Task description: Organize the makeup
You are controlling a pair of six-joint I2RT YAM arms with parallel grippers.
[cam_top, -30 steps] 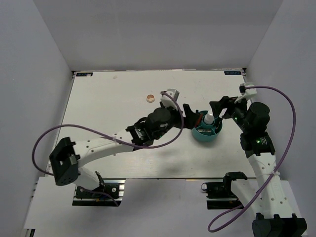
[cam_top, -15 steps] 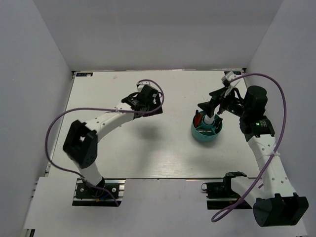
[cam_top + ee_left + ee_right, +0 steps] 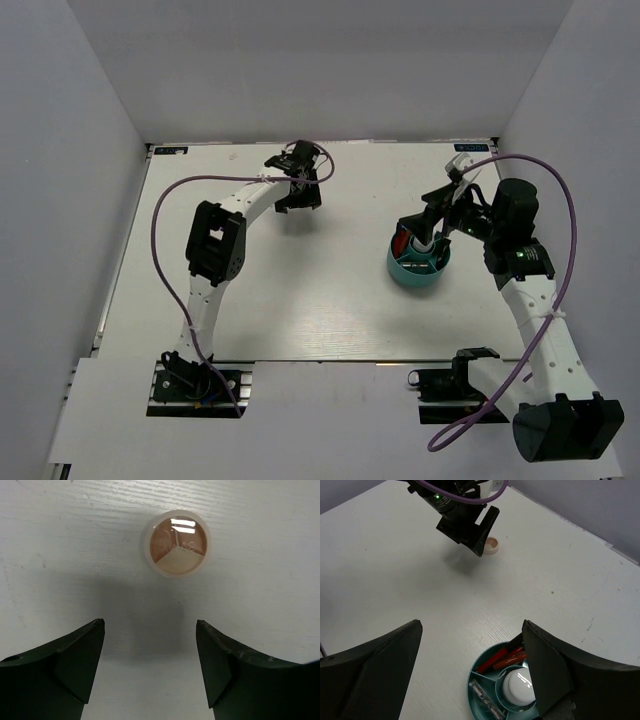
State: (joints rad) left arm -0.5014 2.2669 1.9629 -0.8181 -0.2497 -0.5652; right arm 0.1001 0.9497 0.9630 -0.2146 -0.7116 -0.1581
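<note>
From above, the left gripper (image 3: pixel 298 195) hangs over the far part of the white table (image 3: pixel 250 290); the right gripper (image 3: pixel 425 215) hovers above the round teal divided tub (image 3: pixel 398 272).

Left wrist: jaws apart, empty; the round peach compact (image 3: pixel 176 543) lies on the table ahead of them, untouched.

Right wrist: jaws spread wide, holding nothing; a white bottle (image 3: pixel 520 685) and thin red pencils (image 3: pixel 502 657) sit in the tub.

Tally of things in view
One round peach compact (image 3: pixel 175 543) is counted on the one table (image 3: pixel 50 530). One teal tub (image 3: pixel 415 280) is counted, and in it one white bottle (image 3: pixel 520 685) and two red pencils (image 3: pixel 492 660) are seen. Two grippers are counted: one left gripper (image 3: pixel 150 625) and one right gripper (image 3: pixel 471 625).
</note>
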